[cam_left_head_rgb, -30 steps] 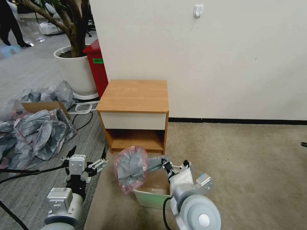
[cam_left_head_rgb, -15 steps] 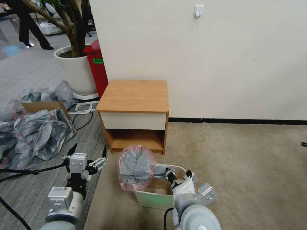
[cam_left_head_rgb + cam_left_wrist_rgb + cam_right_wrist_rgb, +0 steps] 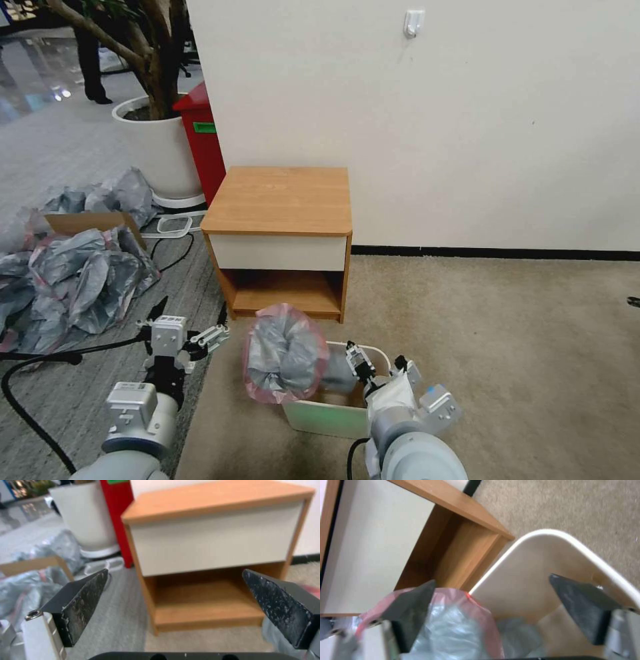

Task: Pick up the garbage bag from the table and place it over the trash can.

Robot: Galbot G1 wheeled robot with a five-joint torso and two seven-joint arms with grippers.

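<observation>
The garbage bag (image 3: 283, 353), crinkly silver-grey with a pink rim, bulges over the left end of the cream trash can (image 3: 327, 417) on the carpet. Part of the garbage bag (image 3: 453, 632) hangs down inside the trash can (image 3: 553, 533). My right gripper (image 3: 378, 360) hovers over the can's opening. In the right wrist view the right gripper (image 3: 492, 580) is open, with one finger against the bag's pink rim. My left gripper (image 3: 191, 313) hangs open to the left of the can, above the floor. The left gripper (image 3: 175, 571) faces the table (image 3: 216, 495). Just behind the can stands the table (image 3: 280, 200).
A heap of grey bags (image 3: 73, 273) around a cardboard box lies on the floor at the left. A red bin (image 3: 203, 143) and a white plant pot (image 3: 157, 150) stand behind the table's left side. Black cables (image 3: 40, 360) run under my left arm. Open carpet (image 3: 507, 347) lies to the right.
My right gripper has dropped and drawn back toward the can, bringing the bag down onto the can's left end. The left gripper has shifted slightly forward.
</observation>
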